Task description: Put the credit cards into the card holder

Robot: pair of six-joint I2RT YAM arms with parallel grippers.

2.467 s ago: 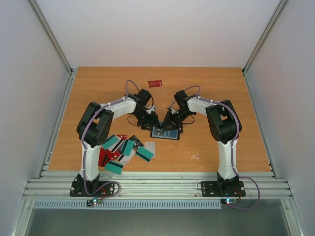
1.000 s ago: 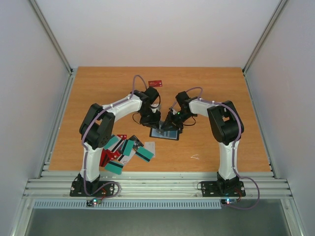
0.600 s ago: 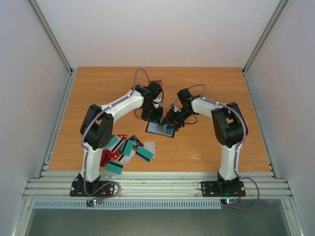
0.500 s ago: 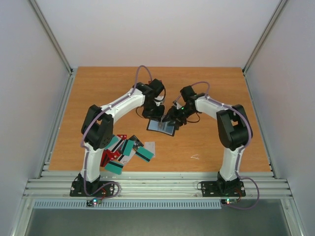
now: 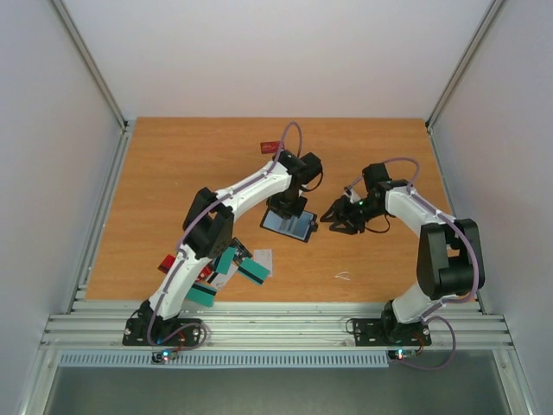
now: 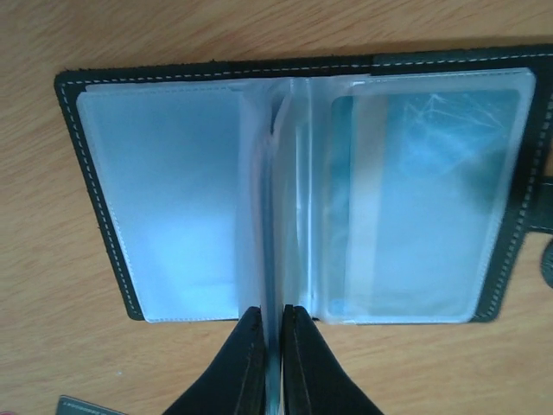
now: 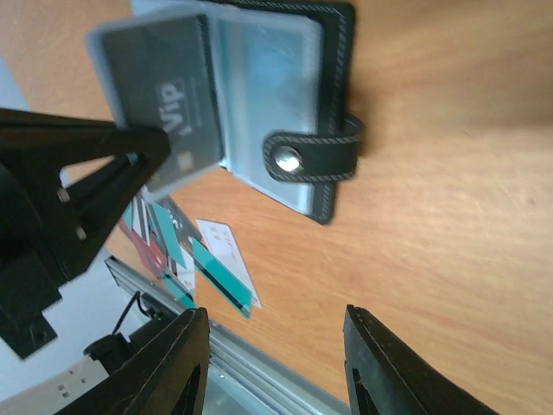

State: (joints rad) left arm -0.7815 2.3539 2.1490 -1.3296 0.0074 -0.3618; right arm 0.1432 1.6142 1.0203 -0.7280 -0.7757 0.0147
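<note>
2 arms (image 5: 251, 183), white shells with black joints. A lilac cable (image 5: 296, 137) loops behind each claw (image 6: 272, 313). Black tapered fingers (image 6: 242, 363); black bases (image 5: 164, 331) farthest from the claws.

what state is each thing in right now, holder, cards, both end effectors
card holder: open flat, strap unsnapped
left end effector: shut on one clear sleeve of the holder
right end effector: open, empty, beside the holder
credit cards: loose overlapping pile, not inserted
black vip card: inside the pinched sleeve
</note>
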